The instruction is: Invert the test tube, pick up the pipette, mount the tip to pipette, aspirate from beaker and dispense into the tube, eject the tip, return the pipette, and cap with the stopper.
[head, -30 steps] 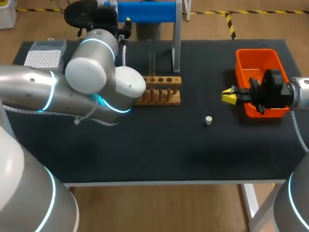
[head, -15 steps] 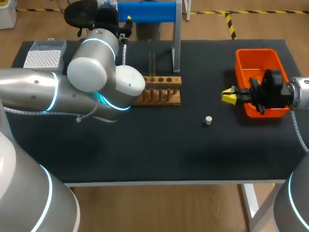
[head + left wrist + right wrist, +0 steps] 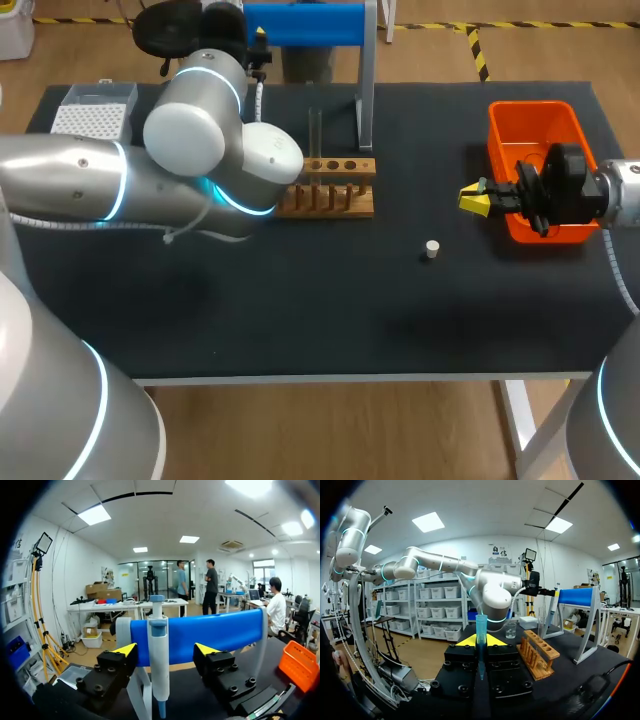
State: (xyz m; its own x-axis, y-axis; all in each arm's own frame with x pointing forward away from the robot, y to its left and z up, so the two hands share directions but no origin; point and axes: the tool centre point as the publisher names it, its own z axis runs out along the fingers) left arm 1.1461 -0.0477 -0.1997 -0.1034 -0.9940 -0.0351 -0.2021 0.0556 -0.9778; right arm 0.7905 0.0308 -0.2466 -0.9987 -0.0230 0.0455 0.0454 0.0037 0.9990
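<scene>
The blue-and-white pipette (image 3: pixel 158 655) hangs upright on the blue stand (image 3: pixel 215 635) at the table's back. My left gripper (image 3: pixel 165 650) is open, one finger on each side of the pipette, neither touching it; in the head view it (image 3: pixel 258 42) is at the stand (image 3: pixel 305 22). A clear test tube (image 3: pixel 315 130) stands upright in the wooden rack (image 3: pixel 335 190). The white stopper (image 3: pixel 431 249) lies on the mat. My right gripper (image 3: pixel 472 198) hovers beside the orange bin, shut on a translucent blue pipette tip (image 3: pixel 480 630). A glass beaker (image 3: pixel 510 630) sits to the left of the rack (image 3: pixel 537 652).
The orange bin (image 3: pixel 520 120) sits at the right, partly under my right arm. A white tip box (image 3: pixel 90 118) is at the back left corner. My left arm's elbow (image 3: pixel 220 160) hangs over the rack's left end and hides the beaker in the head view.
My left arm has shifted slightly up and toward the stand, closing in on the pipette. The right arm, stopper and rack have not moved.
</scene>
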